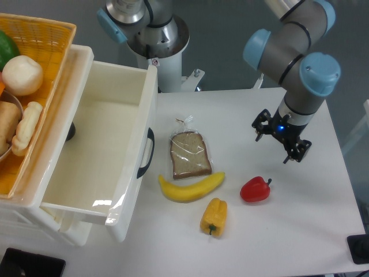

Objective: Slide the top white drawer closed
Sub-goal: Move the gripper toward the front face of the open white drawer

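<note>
The top drawer (pixel 98 150) stands pulled far out of the white cabinet (pixel 34 222) at the table's left edge, its deep glossy interior bare and its black handle (pixel 146 153) facing the tabletop. The gripper (pixel 278 142) hangs above the right side of the table (pixel 300 225), well apart from the drawer, its fingers spread with nothing between them and a blue light glowing at the wrist. Between arm and drawer lie a bagged slice of bread (pixel 189 154), a banana (pixel 191 187) just below it, a yellow pepper (pixel 214 216) and a red pepper (pixel 255 189), the last nearest the gripper. A wicker basket (pixel 43 43) of food sits on top of the cabinet, set back from the open drawer
</note>
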You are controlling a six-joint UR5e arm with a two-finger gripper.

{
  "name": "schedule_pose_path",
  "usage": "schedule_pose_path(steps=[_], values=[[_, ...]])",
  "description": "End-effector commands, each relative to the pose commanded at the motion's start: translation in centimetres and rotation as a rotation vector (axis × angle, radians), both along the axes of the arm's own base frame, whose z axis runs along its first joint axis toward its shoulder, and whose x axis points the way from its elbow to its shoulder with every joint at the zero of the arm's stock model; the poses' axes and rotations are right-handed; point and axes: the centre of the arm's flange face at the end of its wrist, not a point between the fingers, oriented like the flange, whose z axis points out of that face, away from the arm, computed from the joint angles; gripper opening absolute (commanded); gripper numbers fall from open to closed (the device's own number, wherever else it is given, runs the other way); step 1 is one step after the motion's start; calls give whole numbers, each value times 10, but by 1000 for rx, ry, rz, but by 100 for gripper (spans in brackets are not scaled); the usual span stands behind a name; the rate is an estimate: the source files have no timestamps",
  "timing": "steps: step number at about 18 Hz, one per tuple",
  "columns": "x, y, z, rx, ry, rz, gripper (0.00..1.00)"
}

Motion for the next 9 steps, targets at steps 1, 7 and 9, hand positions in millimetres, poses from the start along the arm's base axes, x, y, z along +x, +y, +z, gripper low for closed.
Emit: schedule_pose_path(steps=[1,7,9], values=[[9,3,-1,7,-12,22,100],[51,51,15,29,-45,191,76],[71,70,15,22,-68,259,53]])
